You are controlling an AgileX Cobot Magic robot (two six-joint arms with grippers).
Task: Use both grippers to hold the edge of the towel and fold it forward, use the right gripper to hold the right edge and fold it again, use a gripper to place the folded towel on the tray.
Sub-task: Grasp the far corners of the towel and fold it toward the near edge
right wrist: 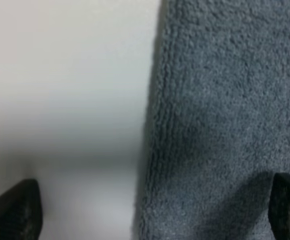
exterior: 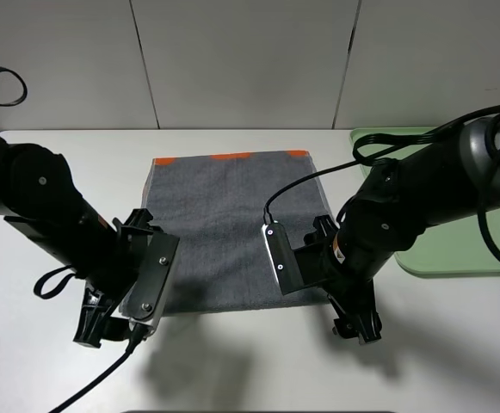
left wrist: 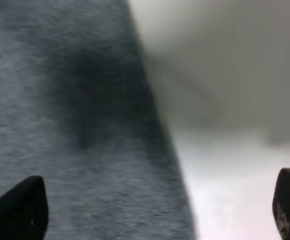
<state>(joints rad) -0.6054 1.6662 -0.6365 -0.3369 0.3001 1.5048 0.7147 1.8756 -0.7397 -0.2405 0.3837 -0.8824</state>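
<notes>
On the table (exterior: 456,353), your towel (exterior: 232,228) lies flat and unfolded, with orange tabs (exterior: 231,157) along its far edge. At its near left corner you have the left gripper (exterior: 95,331) down low. Its jaws are spread, one over the cloth and the other over bare table, with the towel's near edge running between them. Your right gripper (exterior: 357,327) sits the same way at the near right corner, jaws spread across that edge. Neither pinches anything. Right of the towel and apart from it, you see the green tray (exterior: 456,254).
</notes>
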